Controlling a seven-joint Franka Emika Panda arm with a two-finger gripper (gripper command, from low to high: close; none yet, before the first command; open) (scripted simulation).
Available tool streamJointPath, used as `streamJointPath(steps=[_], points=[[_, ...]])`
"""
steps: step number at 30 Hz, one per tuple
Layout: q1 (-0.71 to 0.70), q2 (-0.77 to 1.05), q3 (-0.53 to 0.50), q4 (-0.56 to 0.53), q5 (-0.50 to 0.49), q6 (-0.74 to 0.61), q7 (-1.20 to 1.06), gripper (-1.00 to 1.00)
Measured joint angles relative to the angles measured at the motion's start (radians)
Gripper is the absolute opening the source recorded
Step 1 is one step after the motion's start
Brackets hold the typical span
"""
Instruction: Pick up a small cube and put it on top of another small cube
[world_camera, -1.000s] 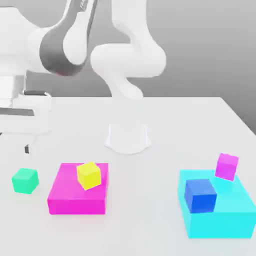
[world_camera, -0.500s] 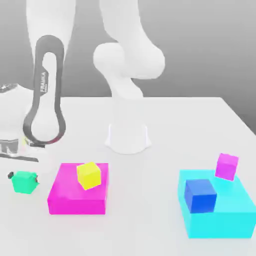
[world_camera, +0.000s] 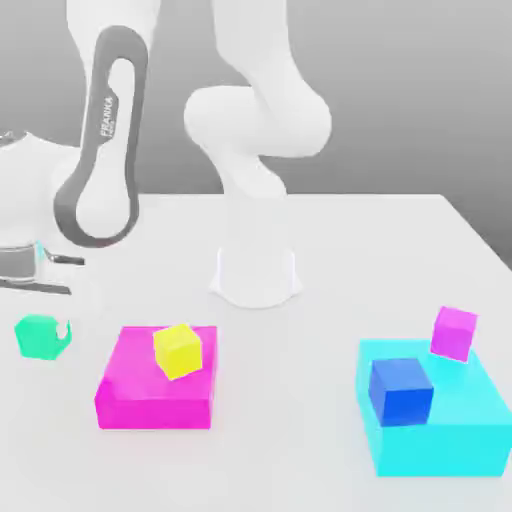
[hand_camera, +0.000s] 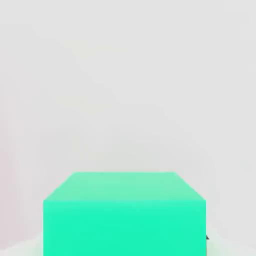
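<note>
Teal-green cube (world_camera: 40, 336) held in the gripper (world_camera: 42, 338) at the exterior view's far left, above the white table (world_camera: 330, 250).

Gripper fingers are clenched on the cube's sides; in the hand view the cube (hand_camera: 125, 212) sits close under the camera. Small magenta-pink cube (world_camera: 454, 333) rests on the far right corner of the flat cyan block (world_camera: 435, 425), well apart from the held cube. Blue cube (world_camera: 400, 390) sits on the same cyan block, nearer and to the left of the pink one. Yellow cube (world_camera: 178, 350) lies tilted on the flat magenta block (world_camera: 155, 390), just right of the gripper.
</note>
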Motion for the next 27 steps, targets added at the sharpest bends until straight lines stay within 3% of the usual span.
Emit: streamJointPath(steps=[8, 20, 25, 26, 27], points=[[0.394, -0.147, 0.187, 0.022, -0.034, -0.157, 0.137, -1.00], [0.765, -0.353, 0.585, 0.055, -0.087, -0.385, 0.346, -1.00], [0.816, -0.270, 0.665, 0.026, -0.114, -0.274, 0.394, -1.00], [0.814, -0.243, 0.670, 0.017, -0.118, -0.239, 0.398, 1.00], [0.814, -0.243, 0.670, 0.017, -0.118, -0.239, 0.398, 1.00]])
